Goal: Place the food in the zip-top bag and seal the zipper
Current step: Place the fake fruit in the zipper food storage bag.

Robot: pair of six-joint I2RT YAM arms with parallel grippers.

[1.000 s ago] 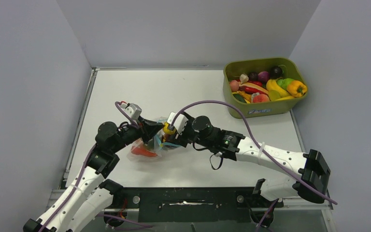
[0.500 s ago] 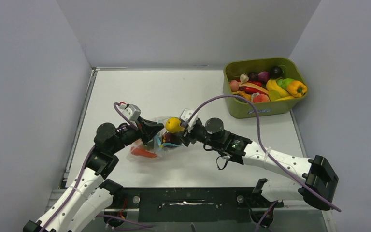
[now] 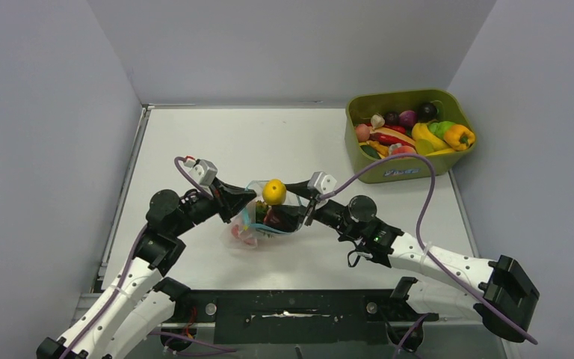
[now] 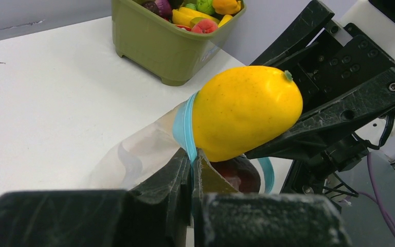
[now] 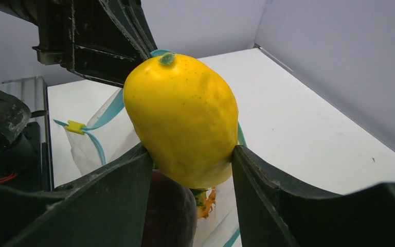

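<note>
Right wrist view: right gripper (image 5: 190, 150) clamps the yellow piece (image 5: 182, 113) over the zip-top bag (image 5: 108, 139) mouth; left gripper (image 4: 192, 164) pinches the zipper (image 4: 184, 126).

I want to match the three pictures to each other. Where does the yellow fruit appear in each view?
Top external: the yellow fruit is small, near the picture's centre.
Left wrist: large, right of centre.
Right wrist: very large, in the centre.
Shared landmark: the teal zipper is right beside the fruit in every view.
</note>
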